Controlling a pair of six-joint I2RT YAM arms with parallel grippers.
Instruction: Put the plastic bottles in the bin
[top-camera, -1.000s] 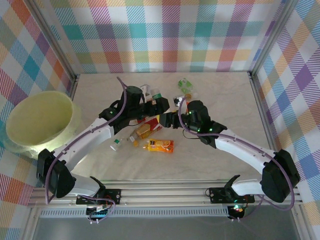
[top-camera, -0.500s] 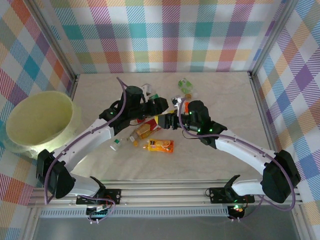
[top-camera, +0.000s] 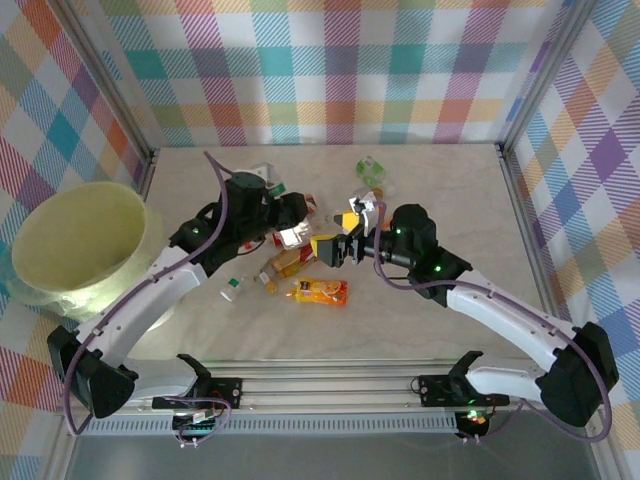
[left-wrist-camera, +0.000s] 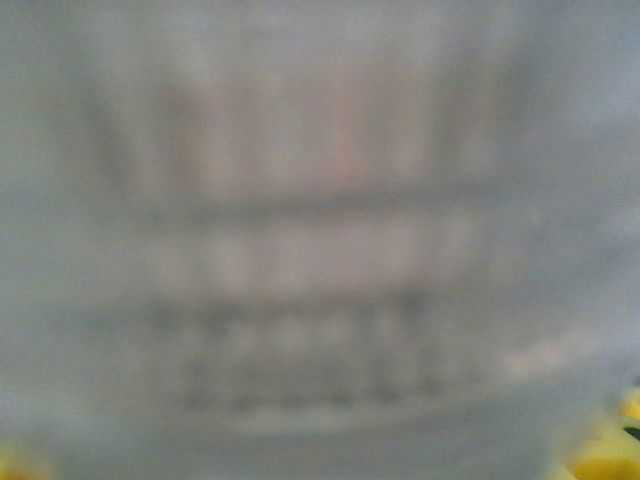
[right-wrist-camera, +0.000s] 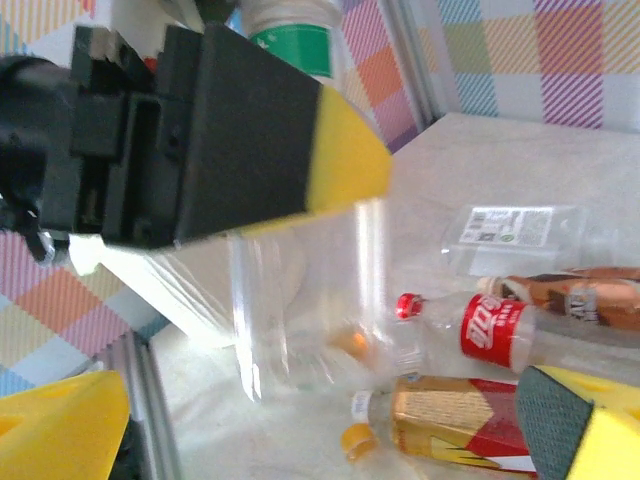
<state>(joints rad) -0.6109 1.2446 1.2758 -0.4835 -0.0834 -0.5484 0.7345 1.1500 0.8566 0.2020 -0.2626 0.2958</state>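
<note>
My left gripper (top-camera: 291, 222) is shut on a clear plastic bottle (top-camera: 294, 237) and holds it above the table's middle. That bottle (left-wrist-camera: 320, 240) is a close blur in the left wrist view. In the right wrist view its clear body (right-wrist-camera: 300, 300) hangs below a black, yellow-tipped left finger (right-wrist-camera: 250, 130). My right gripper (top-camera: 335, 247) stands open just right of it, its yellow fingers (right-wrist-camera: 55, 430) wide apart with nothing between them. More plastic bottles lie below: a red-labelled one (right-wrist-camera: 500, 330), an orange-capped one (right-wrist-camera: 450, 420) and an orange-labelled one (top-camera: 320, 291). The pale yellow-green bin (top-camera: 80, 245) stands at the far left.
A small green-capped bottle (top-camera: 232, 290) lies left of the pile. A green bottle sits near the back wall. A clear bottle with a white label (right-wrist-camera: 510, 230) and a brown-labelled one (right-wrist-camera: 580, 295) lie behind the red one. Checked walls enclose the table.
My left gripper closed on the clear bottle and carried it up and to the left. My right gripper opened wide and its arm drew back to the right.
</note>
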